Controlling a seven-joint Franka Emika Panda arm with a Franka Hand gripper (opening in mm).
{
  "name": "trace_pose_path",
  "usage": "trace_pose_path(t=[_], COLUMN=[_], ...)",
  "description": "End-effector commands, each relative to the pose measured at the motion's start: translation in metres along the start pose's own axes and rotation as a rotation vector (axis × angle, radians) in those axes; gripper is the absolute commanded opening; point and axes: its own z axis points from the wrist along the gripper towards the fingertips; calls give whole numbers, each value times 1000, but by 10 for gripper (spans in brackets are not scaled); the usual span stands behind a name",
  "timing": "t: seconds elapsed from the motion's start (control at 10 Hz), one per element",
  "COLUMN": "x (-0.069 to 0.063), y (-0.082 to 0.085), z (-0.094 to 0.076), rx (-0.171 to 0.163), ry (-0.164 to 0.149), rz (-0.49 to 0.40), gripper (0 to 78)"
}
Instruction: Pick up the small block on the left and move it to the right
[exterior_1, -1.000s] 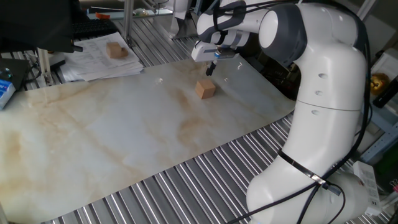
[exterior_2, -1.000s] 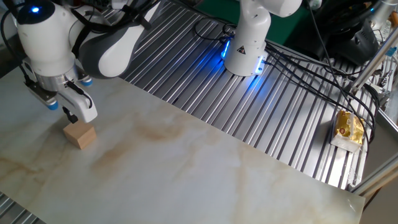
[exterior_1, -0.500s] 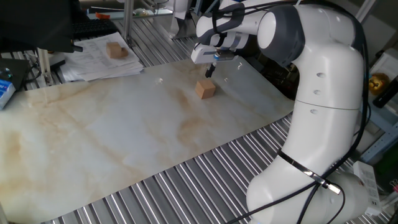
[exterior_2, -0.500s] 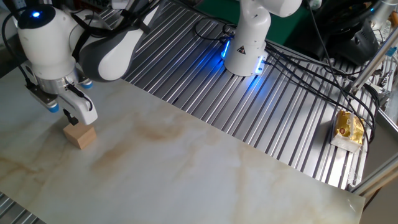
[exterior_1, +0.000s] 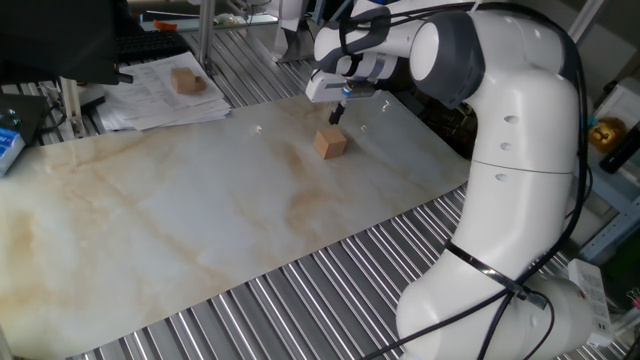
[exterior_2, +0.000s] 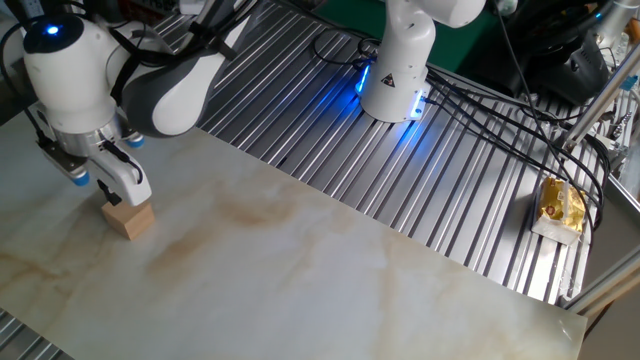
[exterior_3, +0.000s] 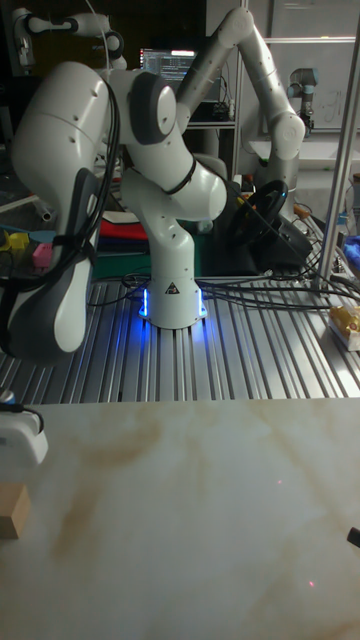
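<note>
Two tan wooden blocks appear. The small block (exterior_1: 330, 144) rests on the marbled tabletop (exterior_1: 200, 220), near its far edge in one fixed view and at the left edge in the tall fixed view (exterior_3: 12, 512). The gripper (exterior_2: 108, 185) hangs just above it, fingers (exterior_2: 131, 184) pointing down and clear of the block's top face; they are closed. The second block (exterior_1: 185, 80) lies on papers (exterior_1: 160, 100) beyond the tabletop, well apart.

right: bare marble tabletop (exterior_1: 200, 230); obstacles: second block (exterior_1: 185, 80) on papers (exterior_1: 165, 100), far left
</note>
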Motion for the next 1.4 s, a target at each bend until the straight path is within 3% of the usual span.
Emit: trace_pose_path(t=[0.1, 0.3, 0.6, 0.9, 1.2, 1.4], x=[-1, -1, -1, -1, -1, -1], y=[-1, -1, -2, -2, -2, -2], z=[-1, -1, -1, -1, -1, -1], rx=[3, 6, -20, -15, 27, 8], ry=[1, 0, 16, 8, 9, 8], rz=[19, 13, -23, -32, -84, -111], gripper=[0, 0, 0, 0, 0, 0])
